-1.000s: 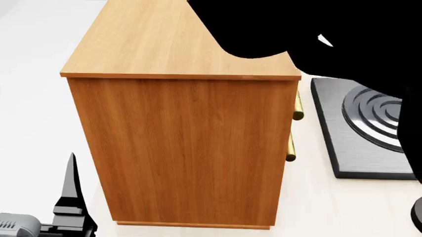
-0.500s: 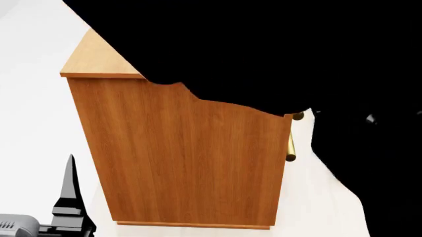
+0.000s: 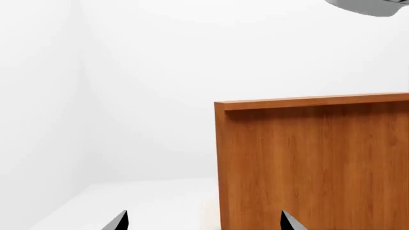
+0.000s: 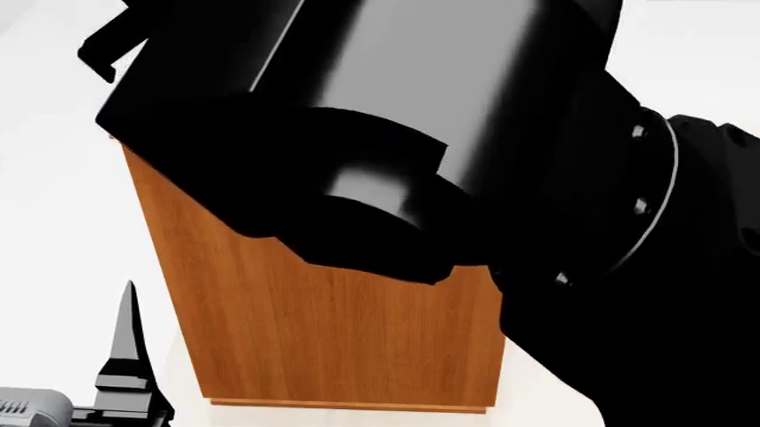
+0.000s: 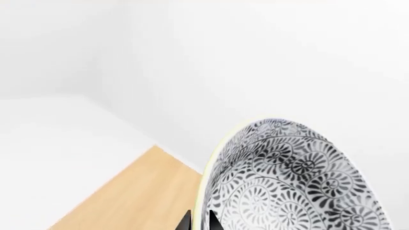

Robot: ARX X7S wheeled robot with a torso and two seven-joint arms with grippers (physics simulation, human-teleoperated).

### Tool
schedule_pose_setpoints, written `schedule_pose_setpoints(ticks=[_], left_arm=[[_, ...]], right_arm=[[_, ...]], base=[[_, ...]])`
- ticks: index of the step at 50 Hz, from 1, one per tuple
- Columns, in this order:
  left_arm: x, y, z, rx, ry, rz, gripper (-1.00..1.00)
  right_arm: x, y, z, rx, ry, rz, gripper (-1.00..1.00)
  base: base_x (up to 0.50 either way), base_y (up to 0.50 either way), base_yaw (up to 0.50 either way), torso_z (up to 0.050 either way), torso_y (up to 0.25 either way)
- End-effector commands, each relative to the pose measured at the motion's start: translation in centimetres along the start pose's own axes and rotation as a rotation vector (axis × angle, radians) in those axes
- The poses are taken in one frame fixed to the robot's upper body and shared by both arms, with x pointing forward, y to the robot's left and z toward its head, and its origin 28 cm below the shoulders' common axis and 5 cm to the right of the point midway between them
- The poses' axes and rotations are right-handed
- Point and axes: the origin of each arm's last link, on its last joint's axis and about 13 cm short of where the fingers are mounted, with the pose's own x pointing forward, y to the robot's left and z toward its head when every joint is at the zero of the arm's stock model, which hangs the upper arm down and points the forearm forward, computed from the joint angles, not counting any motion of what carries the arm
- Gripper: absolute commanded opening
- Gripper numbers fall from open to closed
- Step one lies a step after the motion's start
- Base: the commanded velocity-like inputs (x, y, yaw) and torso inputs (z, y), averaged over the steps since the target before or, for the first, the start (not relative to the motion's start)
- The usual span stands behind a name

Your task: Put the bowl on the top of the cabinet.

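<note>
Head view: a large black robot arm (image 4: pixel 475 142), the right one, is filling most of the picture, reaching across from the right side and covering the upper part of the cabinet (image 4: pixel 333 329). Below the arm, the cabinet's orange-brown wood-grain side is showing, standing upright on a pale table (image 4: pixel 540 396). At the lower left corner, one black pointed finger of the left gripper (image 4: pixel 125 356) is rising beside a grey housing, well apart from the cabinet's side. The bowl is hidden in this view.

Left wrist view: the cabinet (image 3: pixel 313 163) is appearing as a tall wooden panel with a lighter edge running along its top, against plain white walls. Two black fingertips (image 3: pixel 118 221) are poking in at the edge of the picture with a wide gap between them, so the left jaws are standing wide and holding nothing. A small grey curved object (image 3: pixel 367 5) is showing at one corner, above the cabinet's top; what it is cannot be told.

Right wrist view: the bowl (image 5: pixel 288 177), white with a dense grey leaf pattern, is tilting with its inside facing the camera. The black tips of the right gripper (image 5: pixel 198 221) are pinching its rim, so the right jaws are narrow and holding the bowl. The bowl is hanging above the cabinet's light wooden top (image 5: pixel 134 196).
</note>
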Motion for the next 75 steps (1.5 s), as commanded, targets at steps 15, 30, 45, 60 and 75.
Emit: schedule_pose_setpoints(ticks=[15, 30, 45, 60, 75], left_arm=[[-0.1, -0.1, 0.1, -0.004, -0.001, -0.005, 1.00], [-0.1, 0.0, 0.0, -0.004, 0.001, -0.004, 1.00], [-0.1, 0.0, -0.2, -0.005, 0.005, -0.004, 1.00], [-0.1, 0.0, -0.3, -0.006, 0.010, -0.005, 1.00], [-0.1, 0.0, -0.5, -0.007, 0.014, -0.003, 1.00]], right_arm=[[1.2, 1.6, -3.4, -0.058, 0.062, 0.011, -1.00], [1.7, 1.7, -4.4, -0.064, 0.086, 0.014, -1.00], [2.3, 2.4, -5.7, -0.061, 0.107, 0.030, -1.00], [2.1, 3.2, -5.2, -0.074, 0.093, 0.063, -1.00], [1.5, 1.9, -3.1, -0.035, 0.059, 0.031, 1.00]], base=[[0.00, 0.00, 0.00, 0.000, 0.001], [0.00, 0.00, 0.00, 0.000, 0.001], [0.00, 0.00, 0.00, 0.001, 0.001], [0.00, 0.00, 0.00, 0.000, 0.000], [0.00, 0.00, 0.00, 0.000, 0.001]])
